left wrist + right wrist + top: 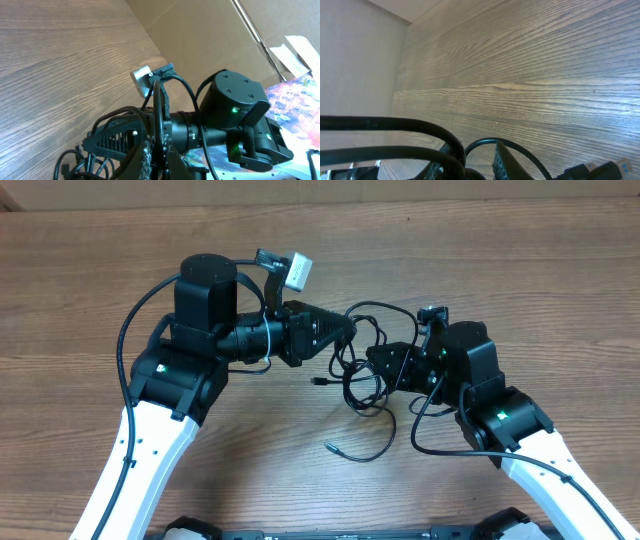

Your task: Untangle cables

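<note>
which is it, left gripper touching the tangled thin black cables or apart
Touching. Overhead, the left gripper overlaps the thin black cables; its wrist view shows a black cable running between its closed fingers.

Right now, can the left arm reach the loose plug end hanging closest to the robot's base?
Probably yes: that plug end hangs in the air, nothing over it, a short way from the left gripper at the cable tangle.

Cables (354, 383) held up off the table (520, 270), between left gripper (351, 331) and right gripper (374, 360)
</note>
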You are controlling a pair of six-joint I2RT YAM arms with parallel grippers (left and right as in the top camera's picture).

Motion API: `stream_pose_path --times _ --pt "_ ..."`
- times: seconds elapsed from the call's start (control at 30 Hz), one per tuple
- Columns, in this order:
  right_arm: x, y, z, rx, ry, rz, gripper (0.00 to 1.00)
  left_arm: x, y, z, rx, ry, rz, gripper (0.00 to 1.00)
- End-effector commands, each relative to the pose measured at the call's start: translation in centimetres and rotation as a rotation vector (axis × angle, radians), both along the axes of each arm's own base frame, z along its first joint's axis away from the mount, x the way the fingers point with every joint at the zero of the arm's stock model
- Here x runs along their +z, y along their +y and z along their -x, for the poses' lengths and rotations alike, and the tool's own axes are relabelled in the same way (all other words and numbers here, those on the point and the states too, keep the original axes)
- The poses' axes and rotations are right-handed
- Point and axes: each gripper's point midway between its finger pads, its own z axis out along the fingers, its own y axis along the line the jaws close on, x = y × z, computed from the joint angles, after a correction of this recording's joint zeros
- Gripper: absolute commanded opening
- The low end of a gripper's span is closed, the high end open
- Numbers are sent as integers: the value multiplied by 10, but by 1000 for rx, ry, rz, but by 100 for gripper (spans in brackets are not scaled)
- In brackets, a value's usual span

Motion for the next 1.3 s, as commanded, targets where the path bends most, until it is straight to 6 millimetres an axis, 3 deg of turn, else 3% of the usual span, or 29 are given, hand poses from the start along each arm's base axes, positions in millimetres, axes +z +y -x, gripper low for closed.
stream_pose_path --times 0.0,0.53,0.83,1.27 --pt "3 -6 -8 -45 -18 29 22 19 -3 13 -70 -15 53 4" --pt "-6 -16 -9 -89 1 79 21 20 -1 13 -80 -20 60 4" --pt "-16 -20 -2 -90 48 105 11 19 18 -2 -13 -20 58 4" --pt "-26 -23 5 -88 93 128 7 9 40 -19 84 -13 13 4"
